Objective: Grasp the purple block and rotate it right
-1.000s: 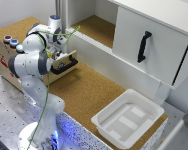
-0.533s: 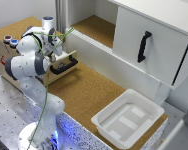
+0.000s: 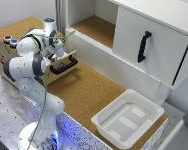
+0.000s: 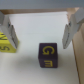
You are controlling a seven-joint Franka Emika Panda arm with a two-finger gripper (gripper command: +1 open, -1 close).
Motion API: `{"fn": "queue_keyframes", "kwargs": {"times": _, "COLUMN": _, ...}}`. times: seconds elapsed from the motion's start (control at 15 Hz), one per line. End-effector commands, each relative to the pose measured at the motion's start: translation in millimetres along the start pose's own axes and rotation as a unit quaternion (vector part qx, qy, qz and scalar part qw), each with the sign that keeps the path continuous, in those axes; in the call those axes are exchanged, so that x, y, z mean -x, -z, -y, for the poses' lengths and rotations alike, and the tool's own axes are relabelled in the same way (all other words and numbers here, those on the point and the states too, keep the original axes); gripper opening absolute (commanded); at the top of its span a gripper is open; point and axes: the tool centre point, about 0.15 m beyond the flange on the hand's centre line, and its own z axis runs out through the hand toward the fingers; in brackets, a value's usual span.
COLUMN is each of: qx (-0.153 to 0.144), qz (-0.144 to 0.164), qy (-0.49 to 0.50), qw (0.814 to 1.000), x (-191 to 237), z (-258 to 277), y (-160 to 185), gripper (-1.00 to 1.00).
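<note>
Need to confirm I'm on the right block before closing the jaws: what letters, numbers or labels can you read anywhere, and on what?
"G": yellow letter on the top face of the purple block.
"m" or similar: on that block's front face, too blurred to be sure.
"S", possibly: on the yellow block, cut off at the picture's edge.
Exterior view: no readable text.

From my station the exterior view was evenly and brightly lit, with soft shadows under the white tray (image 3: 128,120) and beneath the cabinet's black handle (image 3: 143,46). The picture was low in resolution and slightly soft throughout. A blue glow showed at the arm's base (image 3: 61,131), spilling onto the metal bench (image 3: 6,112). The wrist view was blurrier: the tool's fingers (image 4: 8,29) were smeared and out of focus, the purple block (image 4: 49,54) had fuzzy lettering, and the pale floor under it looked washed out, nearly glaring.
</note>
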Motion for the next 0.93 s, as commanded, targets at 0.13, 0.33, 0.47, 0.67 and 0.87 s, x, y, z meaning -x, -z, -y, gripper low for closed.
{"fn": "queue_keyframes", "kwargs": {"times": 0.13, "qx": -0.016, "qz": 0.010, "qy": 0.082, "qw": 0.996, "x": -9.9, "z": -29.1, "y": 85.2, "gripper": 1.00}}
{"fn": "queue_keyframes", "kwargs": {"times": 0.33, "qx": 0.005, "qz": 0.004, "qy": 0.087, "qw": 0.996, "x": -15.5, "z": -58.8, "y": 102.9, "gripper": 1.00}}
{"fn": "queue_keyframes", "kwargs": {"times": 0.47, "qx": 0.000, "qz": -0.001, "qy": 0.083, "qw": 0.997, "x": -12.3, "z": -85.2, "y": 114.7, "gripper": 1.00}}
{"fn": "queue_keyframes", "kwargs": {"times": 0.67, "qx": -0.016, "qz": -0.005, "qy": 0.071, "qw": 0.997, "x": -4.3, "z": -137.9, "y": 116.2, "gripper": 1.00}}
{"fn": "queue_keyframes", "kwargs": {"times": 0.87, "qx": -0.037, "qz": -0.027, "qy": 0.063, "qw": 0.997, "x": 2.1, "z": -193.8, "y": 107.1, "gripper": 1.00}}
